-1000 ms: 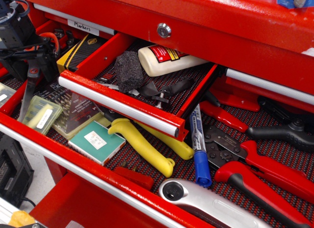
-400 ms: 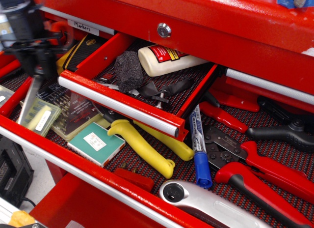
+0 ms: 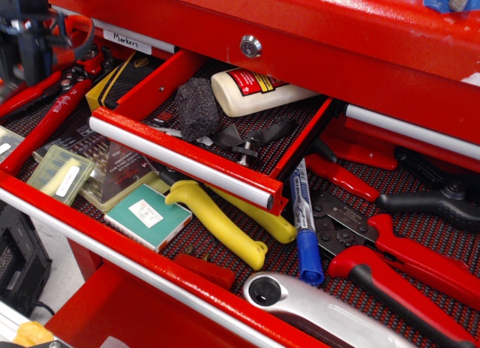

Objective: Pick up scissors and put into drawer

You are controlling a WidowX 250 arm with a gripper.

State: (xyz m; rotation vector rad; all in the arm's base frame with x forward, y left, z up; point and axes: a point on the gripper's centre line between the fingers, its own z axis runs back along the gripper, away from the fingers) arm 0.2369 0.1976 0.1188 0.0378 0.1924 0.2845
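The gripper (image 3: 30, 44) sits at the far left, its grip hidden, well left of the open drawer (image 3: 184, 157)

A white label strip (image 3: 137, 41) on the red cabinet front, near the back left corner of the bench, carries a handwritten word that seems to read "Markers" (the letters are small). The print on the cream bottle (image 3: 259, 91) and the blue marker (image 3: 303, 225) is not readable.
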